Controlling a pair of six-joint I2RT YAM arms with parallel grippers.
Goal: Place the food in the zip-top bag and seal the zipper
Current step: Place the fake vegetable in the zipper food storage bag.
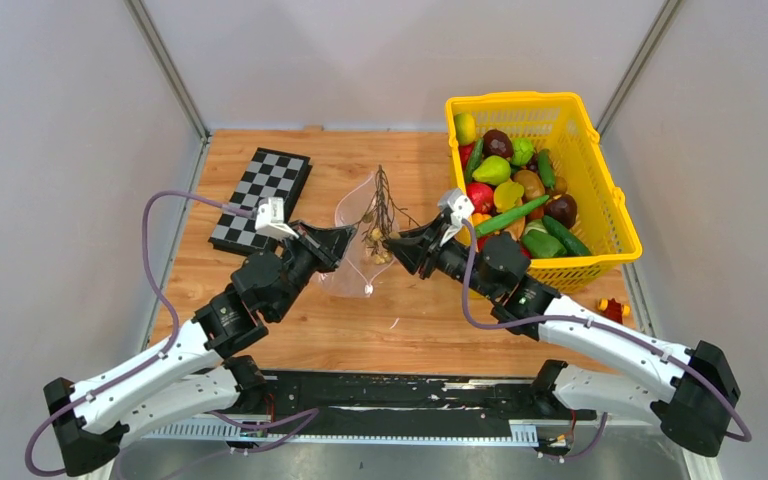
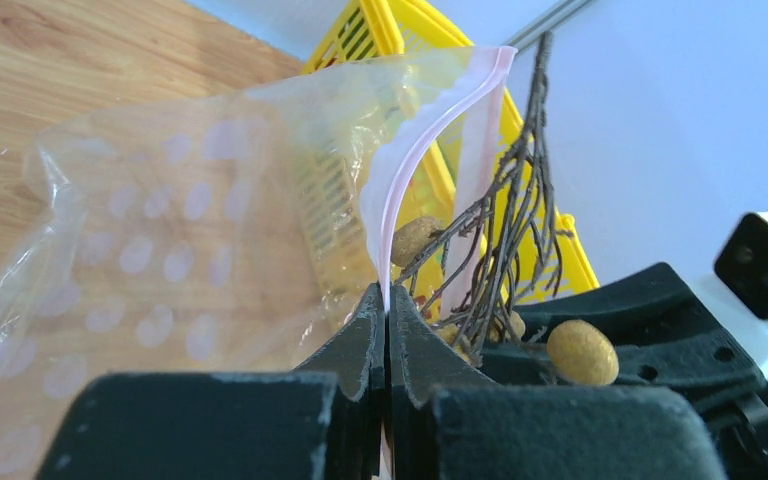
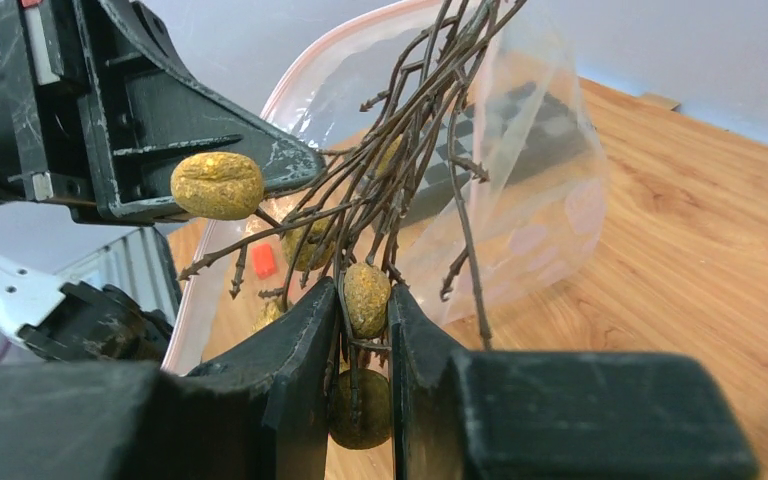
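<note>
The clear crinkly plastic zip-top bag [image 2: 160, 230] is thin and shiny with a smooth pinkish press-seal strip [image 2: 415, 170], the dry brown twig bunch [image 3: 385, 195] bears rough, dull yellow-brown fruits [image 3: 217, 185], the right pincer [image 3: 363, 295] is matt scuffed black, the grained wooden desk [image 1: 360, 330] looks matt, and the toy fruits [image 1: 492, 170] and yellow mesh basket [image 1: 515, 99] are glossy plastic.

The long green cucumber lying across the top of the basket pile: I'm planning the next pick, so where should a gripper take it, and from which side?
Probably its middle, from straight above, jaws closing across its narrow width. The cucumber lies diagonally on top of the other fruit, its length exposed, while neighbours and the yellow basket wall crowd its sides.
</note>
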